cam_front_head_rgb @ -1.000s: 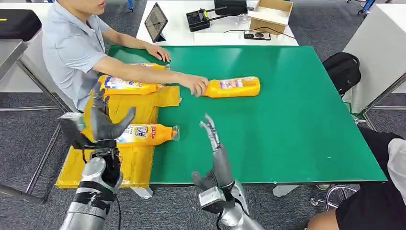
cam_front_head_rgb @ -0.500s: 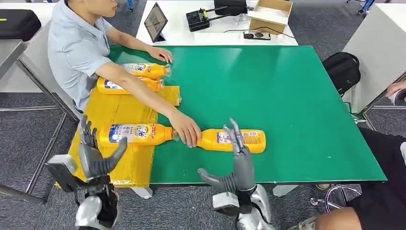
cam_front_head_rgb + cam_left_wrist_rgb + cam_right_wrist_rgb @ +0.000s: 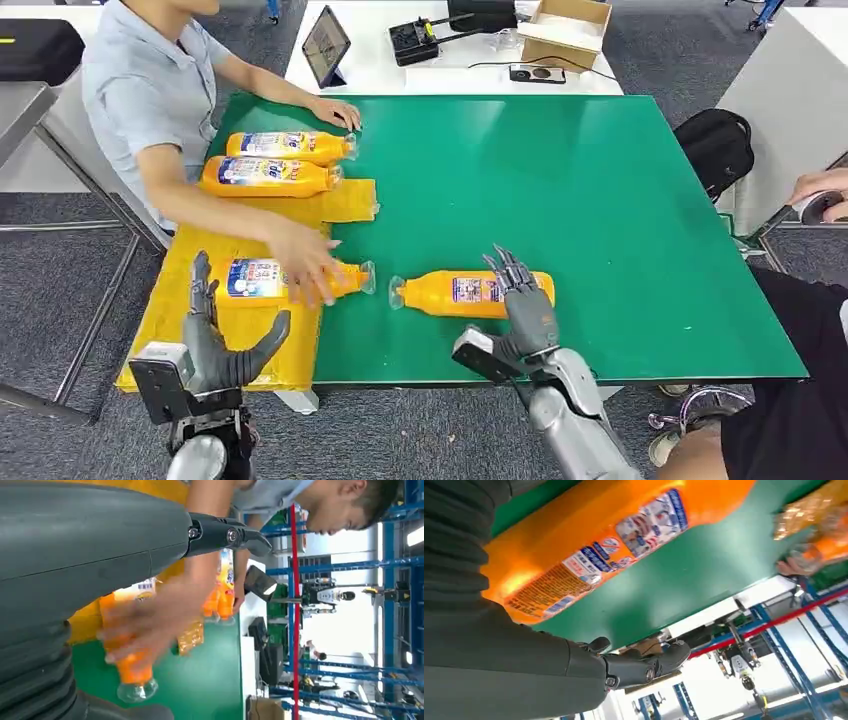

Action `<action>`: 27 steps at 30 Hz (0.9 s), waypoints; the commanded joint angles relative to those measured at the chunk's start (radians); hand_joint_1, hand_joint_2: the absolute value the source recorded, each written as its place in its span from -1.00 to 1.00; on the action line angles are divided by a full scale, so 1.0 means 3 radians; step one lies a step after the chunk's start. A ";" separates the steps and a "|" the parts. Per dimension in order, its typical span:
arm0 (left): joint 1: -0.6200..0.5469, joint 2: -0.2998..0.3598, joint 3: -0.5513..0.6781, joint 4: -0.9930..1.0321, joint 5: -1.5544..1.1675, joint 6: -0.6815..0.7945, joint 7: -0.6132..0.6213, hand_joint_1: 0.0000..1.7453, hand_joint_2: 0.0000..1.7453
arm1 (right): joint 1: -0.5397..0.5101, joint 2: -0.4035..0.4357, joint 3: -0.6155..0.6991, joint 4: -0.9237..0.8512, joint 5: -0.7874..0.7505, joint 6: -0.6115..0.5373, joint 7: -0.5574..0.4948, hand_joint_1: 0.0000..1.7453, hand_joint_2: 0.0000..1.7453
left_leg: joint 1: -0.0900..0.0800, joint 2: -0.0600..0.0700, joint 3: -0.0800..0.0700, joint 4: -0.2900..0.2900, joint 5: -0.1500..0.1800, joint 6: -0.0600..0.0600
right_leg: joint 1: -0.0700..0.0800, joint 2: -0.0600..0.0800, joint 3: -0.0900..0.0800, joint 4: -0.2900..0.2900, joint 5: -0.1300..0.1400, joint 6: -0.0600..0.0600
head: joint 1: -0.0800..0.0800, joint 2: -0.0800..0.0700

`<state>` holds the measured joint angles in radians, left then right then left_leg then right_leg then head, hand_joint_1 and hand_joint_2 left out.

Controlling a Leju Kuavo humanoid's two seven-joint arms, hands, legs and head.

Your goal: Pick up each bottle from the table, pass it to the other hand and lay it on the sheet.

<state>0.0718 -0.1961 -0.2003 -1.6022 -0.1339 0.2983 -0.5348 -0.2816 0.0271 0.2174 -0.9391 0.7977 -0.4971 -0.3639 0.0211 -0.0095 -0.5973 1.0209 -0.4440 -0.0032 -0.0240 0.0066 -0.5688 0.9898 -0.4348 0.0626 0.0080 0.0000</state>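
From the head view, 4 orange bottles lie on their sides: 1 bottle on the green table (image 3: 620,240) near its front edge (image 3: 470,293), cap toward the yellow sheet (image 3: 225,330), and 3 on the sheet itself, 2 side by side at the far end (image 3: 285,146) (image 3: 268,175) and 1 nearer the robot (image 3: 290,278). The right hand (image 3: 520,305) is over the base end of the table bottle, fingers open above it, not gripping it. The right wrist view adds the close label (image 3: 624,545) of that bottle above the green surface, with the dark fingers (image 3: 644,662) apart from it. The left hand (image 3: 215,340) hangs off the table's front-left corner, fingers spread, holding nothing. A person's hand (image 3: 300,262), blurred, covers the near sheet bottle; the left wrist view shows that same blurred hand (image 3: 150,625) over the bottle's body.
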 commanded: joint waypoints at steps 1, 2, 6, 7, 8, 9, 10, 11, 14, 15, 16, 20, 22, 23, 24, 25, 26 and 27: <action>-0.0273 0.0076 -0.0170 0.0184 0.0119 -0.0068 0.0058 -1.00 1.00 | -0.0715 -0.0028 0.0054 0.0951 0.0304 -0.0069 0.0256 -1.00 1.00 | -0.0002 0.0009 0.0004 0.0000 0.0001 0.0005 | 0.0000 0.0004 0.0001 -0.0001 0.0004 -0.0009 | 0.0000 0.0000; -0.0278 0.0089 -0.0195 0.0199 0.0131 -0.0096 0.0086 -1.00 1.00 | -0.0752 -0.0037 0.0059 0.1005 0.0344 -0.0051 0.0317 -1.00 1.00 | -0.0001 0.0008 0.0003 0.0000 0.0001 0.0004 | 0.0001 0.0004 0.0001 -0.0001 0.0003 -0.0008 | 0.0000 0.0000; -0.0270 0.0131 -0.0222 0.0198 0.0126 -0.0129 0.0246 -1.00 1.00 | -0.0893 -0.0079 0.0124 0.1176 0.0449 0.0224 0.0573 -1.00 1.00 | -0.0001 0.0006 0.0007 -0.0003 0.0001 0.0004 | 0.0001 0.0002 0.0005 -0.0003 0.0002 -0.0009 | 0.0000 0.0000; -0.0275 0.0133 -0.0222 0.0200 0.0129 -0.0135 0.0261 -1.00 1.00 | -0.0899 -0.0082 0.0125 0.1180 0.0449 0.0249 0.0581 -1.00 1.00 | -0.0002 0.0004 0.0006 -0.0003 0.0001 0.0003 | 0.0000 0.0001 0.0004 -0.0002 0.0001 -0.0007 | 0.0000 0.0000; -0.0278 0.0143 -0.0209 0.0198 0.0134 -0.0155 0.0317 -1.00 1.00 | -0.0918 -0.0090 0.0149 0.1219 0.0489 0.0342 0.0654 -1.00 1.00 | -0.0002 0.0007 0.0009 -0.0003 0.0000 0.0005 | 0.0001 0.0002 0.0006 -0.0003 0.0002 -0.0011 | 0.0000 0.0000; -0.0275 0.0147 -0.0207 0.0192 0.0138 -0.0168 0.0337 -1.00 1.00 | -0.0920 -0.0095 0.0162 0.1230 0.0495 0.0395 0.0663 -1.00 1.00 | -0.0002 0.0005 0.0008 -0.0003 0.0000 0.0004 | 0.0000 0.0001 0.0006 -0.0003 0.0001 -0.0009 | 0.0000 0.0000; -0.0274 0.0150 -0.0204 0.0186 0.0138 -0.0172 0.0343 -1.00 1.00 | -0.0918 -0.0098 0.0166 0.1231 0.0501 0.0408 0.0672 -1.00 1.00 | -0.0001 0.0002 0.0006 -0.0002 0.0001 0.0003 | 0.0000 -0.0001 0.0005 -0.0002 0.0001 -0.0006 | -0.0001 0.0000; -0.0271 0.0165 -0.0211 0.0173 0.0133 -0.0205 0.0379 -1.00 1.00 | -0.0916 -0.0107 0.0192 0.1237 0.0516 0.0504 0.0698 -1.00 1.00 | -0.0001 0.0004 0.0009 -0.0004 0.0001 0.0004 | 0.0001 -0.0001 0.0007 -0.0004 0.0002 -0.0010 | 0.0000 0.0000; -0.0292 0.0192 -0.0241 0.0148 0.0043 -0.0207 0.0383 -1.00 1.00 | -0.0888 -0.0125 0.0195 0.1190 0.0462 0.0642 0.0662 -1.00 1.00 | -0.0001 0.0004 0.0008 -0.0003 0.0000 0.0004 | 0.0001 0.0000 0.0006 -0.0003 0.0001 -0.0009 | 0.0000 0.0000; -0.0307 0.0209 -0.0261 0.0137 -0.0045 -0.0180 0.0358 -1.00 1.00 | -0.0868 -0.0133 0.0181 0.1148 0.0406 0.0688 0.0611 -1.00 1.00 | -0.0001 0.0001 0.0005 -0.0001 0.0001 0.0003 | 0.0001 -0.0002 0.0004 -0.0001 0.0000 -0.0007 | -0.0001 0.0000; -0.0308 0.0202 -0.0265 0.0124 -0.0053 -0.0175 0.0359 -1.00 1.00 | -0.0862 -0.0137 0.0181 0.1135 0.0397 0.0701 0.0601 -1.00 1.00 | -0.0001 0.0001 0.0007 -0.0002 0.0001 0.0004 | 0.0002 -0.0004 0.0007 -0.0003 0.0001 -0.0010 | 0.0000 0.0000; -0.0330 0.0207 -0.0307 0.0092 -0.0176 -0.0131 0.0347 -1.00 1.00 | -0.0810 -0.0148 0.0220 0.1072 0.0430 0.0657 0.0614 -1.00 1.00 | -0.0001 0.0000 0.0004 -0.0001 0.0001 0.0003 | 0.0000 -0.0003 0.0003 -0.0001 0.0001 -0.0006 | 0.0000 0.0000; -0.0338 0.0202 -0.0307 0.0103 -0.0158 -0.0150 0.0368 -1.00 1.00 | -0.0807 -0.0155 0.0249 0.1088 0.0475 0.0646 0.0659 -1.00 1.00 | -0.0001 0.0000 0.0004 -0.0001 0.0001 0.0004 | 0.0001 -0.0004 0.0004 -0.0002 0.0001 -0.0008 | 0.0000 0.0000; -0.0344 0.0198 -0.0305 0.0117 -0.0139 -0.0174 0.0391 -1.00 1.00 | -0.0828 -0.0187 0.0348 0.1123 0.0653 0.0553 0.0808 -1.00 1.00 | -0.0001 0.0000 0.0003 0.0000 0.0001 0.0003 | 0.0001 -0.0003 0.0003 -0.0001 0.0001 -0.0006 | -0.0001 0.0000; -0.0342 0.0195 -0.0301 0.0115 -0.0136 -0.0181 0.0398 -1.00 1.00 | -0.0841 -0.0191 0.0397 0.1144 0.0745 0.0530 0.0880 -1.00 1.00 | 0.0000 0.0000 0.0005 -0.0001 0.0001 0.0004 | 0.0002 -0.0004 0.0005 -0.0002 0.0001 -0.0009 | -0.0001 0.0000; -0.0335 0.0193 -0.0296 0.0105 -0.0135 -0.0186 0.0402 -1.00 1.00 | -0.0854 -0.0193 0.0422 0.1157 0.0808 0.0528 0.0983 -1.00 1.00 | -0.0001 -0.0001 0.0003 -0.0001 0.0001 0.0003 | 0.0001 -0.0004 0.0003 -0.0002 0.0001 -0.0007 | 0.0000 0.0000; -0.0320 0.0186 -0.0286 0.0088 -0.0121 -0.0204 0.0422 -1.00 1.00 | -0.0870 -0.0212 0.0489 0.1165 0.0937 0.0522 0.1113 -1.00 1.00 | 0.0000 0.0001 0.0006 -0.0002 0.0001 0.0004 | 0.0002 -0.0003 0.0005 -0.0003 0.0001 -0.0010 | -0.0001 0.0000; -0.0309 0.0177 -0.0276 0.0077 -0.0110 -0.0213 0.0432 -1.00 1.00 | -0.0876 -0.0214 0.0499 0.1165 0.0976 0.0548 0.1192 -1.00 1.00 | 0.0000 0.0001 0.0004 -0.0001 0.0000 0.0003 | 0.0002 -0.0002 0.0004 -0.0002 0.0001 -0.0007 | -0.0001 0.0000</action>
<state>0.0071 -0.1667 -0.2728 -1.6007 -0.1774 0.2498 -0.4253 -0.4960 -0.0057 0.2606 -0.6695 0.9866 -0.3243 -0.1342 0.0210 -0.0096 -0.5973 1.0211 -0.4438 -0.0031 -0.0241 0.0066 -0.5689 0.9899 -0.4346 0.0627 0.0076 0.0000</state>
